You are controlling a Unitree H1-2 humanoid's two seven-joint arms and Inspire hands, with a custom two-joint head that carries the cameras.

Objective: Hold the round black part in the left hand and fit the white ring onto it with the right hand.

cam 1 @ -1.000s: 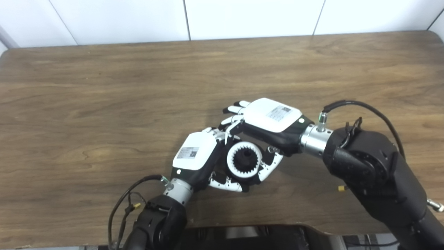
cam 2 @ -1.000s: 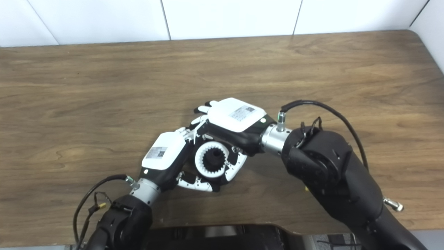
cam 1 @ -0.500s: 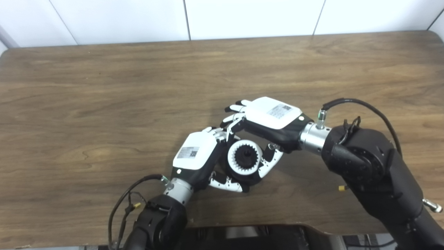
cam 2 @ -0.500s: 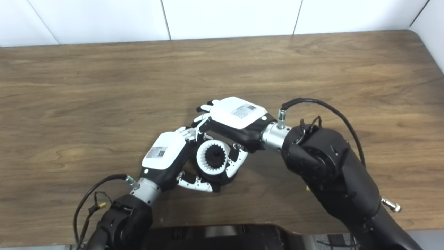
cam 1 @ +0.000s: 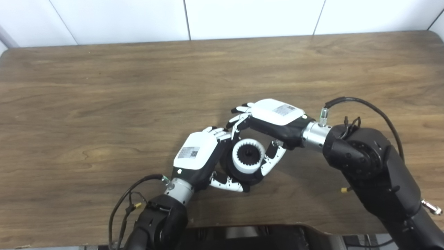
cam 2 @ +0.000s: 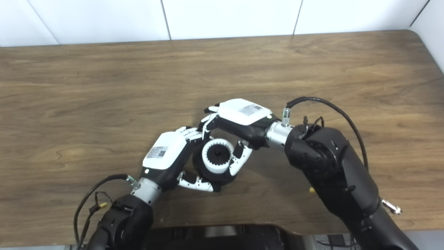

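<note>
Near the table's front middle, my left hand (cam 1: 199,154) is shut on the round black part (cam 1: 242,175), fingers curled behind it and thumb under its near edge. The white toothed ring (cam 1: 248,160) sits on top of the black part, with the black hub showing through its centre. My right hand (cam 1: 274,119) reaches in from the right above the ring; its thumb rests against the ring's right side and its fingers arch over the far side. Much of the black part is hidden by both hands.
The brown wooden table (cam 1: 138,86) stretches wide to the left, back and right of the hands. A white wall runs along the far edge. Black cables loop off both wrists.
The right hand has shifted slightly right and away from me, tilting over the ring. The ring now stands up from the black part with its outer wall showing. The left hand has barely moved.
</note>
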